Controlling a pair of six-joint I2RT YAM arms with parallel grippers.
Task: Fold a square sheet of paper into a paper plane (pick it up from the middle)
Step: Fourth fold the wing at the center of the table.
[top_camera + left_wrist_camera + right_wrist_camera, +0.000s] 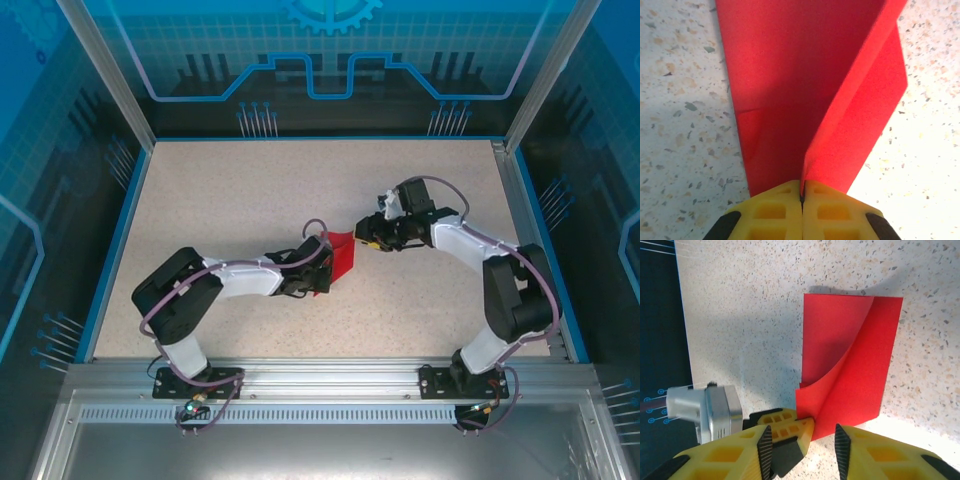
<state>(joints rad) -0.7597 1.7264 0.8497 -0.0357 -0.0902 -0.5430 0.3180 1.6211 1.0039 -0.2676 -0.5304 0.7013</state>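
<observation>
Two hands: your left hand [801, 189] pinches the folded red sheet [790, 75]; your right hand [802, 442] is spread, so press the crease just ahead squarely.

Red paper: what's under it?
The speckled table shows all around the red paper, which the left claw pinches at one edge. An upper flap curls off the lower layer. The patch beneath the sheet is covered.

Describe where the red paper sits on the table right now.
Top view: the red paper lies near the middle of the table, its left side pinched by the shut left gripper, the open right gripper just beside its right edge.
</observation>
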